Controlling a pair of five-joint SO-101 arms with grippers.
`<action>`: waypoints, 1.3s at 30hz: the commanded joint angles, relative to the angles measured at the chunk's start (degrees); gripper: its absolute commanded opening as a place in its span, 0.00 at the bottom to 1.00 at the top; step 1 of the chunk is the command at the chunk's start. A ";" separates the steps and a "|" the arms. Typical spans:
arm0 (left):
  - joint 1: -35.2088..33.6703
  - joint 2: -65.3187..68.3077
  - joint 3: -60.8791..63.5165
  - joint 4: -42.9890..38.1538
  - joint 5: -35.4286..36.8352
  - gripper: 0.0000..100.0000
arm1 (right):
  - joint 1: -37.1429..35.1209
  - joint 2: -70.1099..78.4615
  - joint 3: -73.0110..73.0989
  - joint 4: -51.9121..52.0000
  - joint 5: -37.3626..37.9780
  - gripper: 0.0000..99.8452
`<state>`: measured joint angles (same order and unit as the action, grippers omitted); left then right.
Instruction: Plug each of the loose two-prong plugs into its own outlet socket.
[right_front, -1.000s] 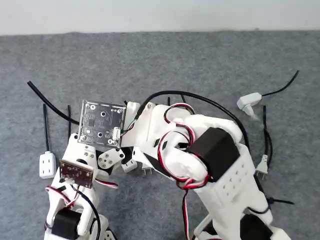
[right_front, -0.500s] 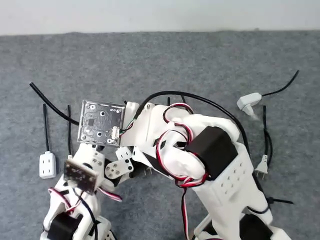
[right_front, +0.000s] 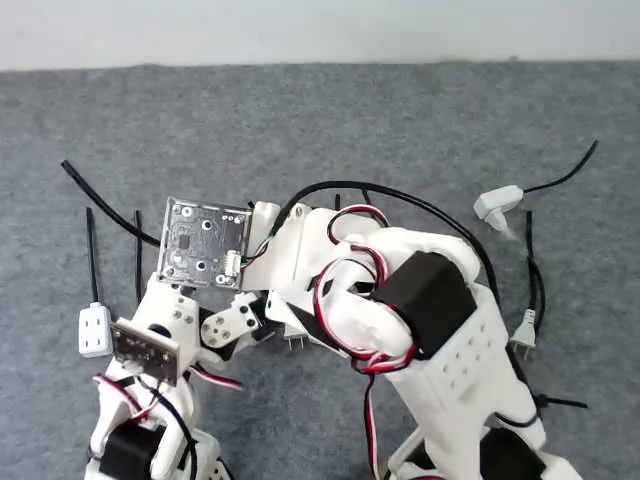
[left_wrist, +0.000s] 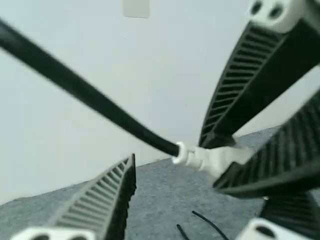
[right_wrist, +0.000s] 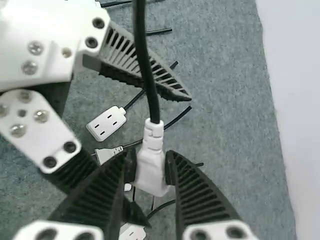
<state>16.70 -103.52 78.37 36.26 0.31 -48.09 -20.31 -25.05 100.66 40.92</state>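
Two robot arms meet at one plug over a grey mat (right_front: 400, 120).

From above, the right arm (right_front: 430, 300) leans across beside the left arm (right_front: 150, 400); a white socket (right_front: 95, 330) lies at the left, a loose plug (right_front: 522, 335) well apart on the right. At the left wrist, the left gripper (left_wrist: 197, 192) stands wide open, holding nothing, a white plug (left_wrist: 205, 157) on a black cord (left_wrist: 90, 95) just ahead. At the right wrist, the right gripper (right_wrist: 150, 162) pinches that plug's body, with the socket on the mat nearby.
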 joint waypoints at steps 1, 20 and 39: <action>-1.41 -0.88 0.84 -3.25 -0.79 0.41 | -0.66 -4.18 -0.44 1.89 -0.79 0.01; -5.71 -0.88 1.45 -3.25 -0.79 0.41 | -3.47 -13.76 11.16 2.33 -4.48 0.01; -5.27 -0.88 1.45 -1.23 -0.53 0.41 | -3.74 -18.15 21.10 1.71 -4.40 0.01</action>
<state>11.78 -103.52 80.04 34.95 -0.31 -51.16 -37.45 -3.69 100.66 37.14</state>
